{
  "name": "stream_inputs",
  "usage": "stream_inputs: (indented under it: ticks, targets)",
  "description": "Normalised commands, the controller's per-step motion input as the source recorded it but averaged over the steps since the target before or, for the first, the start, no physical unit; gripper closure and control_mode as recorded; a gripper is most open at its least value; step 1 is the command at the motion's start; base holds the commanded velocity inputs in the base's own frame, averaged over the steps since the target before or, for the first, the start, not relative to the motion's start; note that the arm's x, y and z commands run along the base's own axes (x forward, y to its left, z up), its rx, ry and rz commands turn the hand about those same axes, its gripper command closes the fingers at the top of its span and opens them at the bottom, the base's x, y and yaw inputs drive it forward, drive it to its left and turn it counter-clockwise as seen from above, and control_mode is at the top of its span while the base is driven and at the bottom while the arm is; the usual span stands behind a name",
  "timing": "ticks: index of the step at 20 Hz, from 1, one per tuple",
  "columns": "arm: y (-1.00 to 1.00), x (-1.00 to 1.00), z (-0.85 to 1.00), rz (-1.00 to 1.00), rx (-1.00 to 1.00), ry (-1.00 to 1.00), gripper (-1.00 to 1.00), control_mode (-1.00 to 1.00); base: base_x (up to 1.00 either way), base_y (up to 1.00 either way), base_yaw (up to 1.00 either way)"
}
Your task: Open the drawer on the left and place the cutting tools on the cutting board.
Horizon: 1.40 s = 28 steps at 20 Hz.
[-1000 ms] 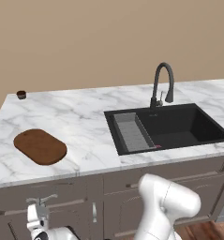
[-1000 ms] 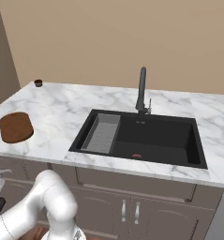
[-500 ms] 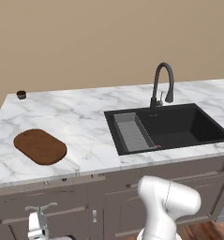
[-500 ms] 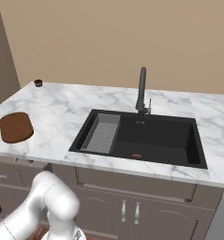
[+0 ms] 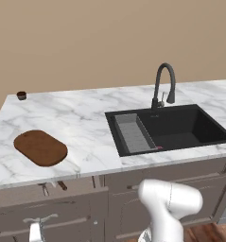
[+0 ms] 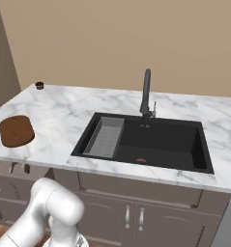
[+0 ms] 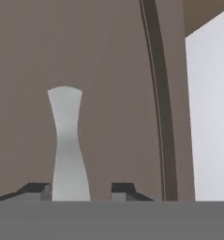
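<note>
The drawer (image 5: 43,208) has slid further out than a second ago; its front sits lower in the left base view, and a gap under the counter (image 5: 86,127) now shows the cutting tools (image 5: 53,187) inside. The gripper (image 7: 80,190) is at the handle (image 7: 66,140), one tip on each side, narrowly parted; whether they press it I cannot tell. The board (image 5: 40,147) lies unmoved on the counter's left.
</note>
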Motion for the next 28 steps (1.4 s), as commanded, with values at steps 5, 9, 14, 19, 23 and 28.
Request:
stream_inputs:
  ticks: [5,9,14,19,23,28]
  targets:
    - [0.64,-0.76,0.37,0.0,0.07,-0.01,1.0,-1.0,0.0,0.0,0.0]
    - [0.64,-0.85,0.35,0.0,0.06,-0.01,1.0,-1.0,0.0,0.0,0.0]
    - [0.6,-0.88,0.29,0.0,0.05,0.0,1.0,-1.0,0.0,0.0,0.0]
    - [0.53,-0.77,0.18,0.0,0.05,0.0,1.0,-1.0,0.0,0.0,0.0]
    - [0.31,-0.38,0.02,0.0,0.07,0.03,-1.0,-1.0,0.0,0.0,0.0]
    - [0.0,-0.48,0.07,0.0,0.17,0.15,-1.0,-1.0,0.0,0.0,0.0]
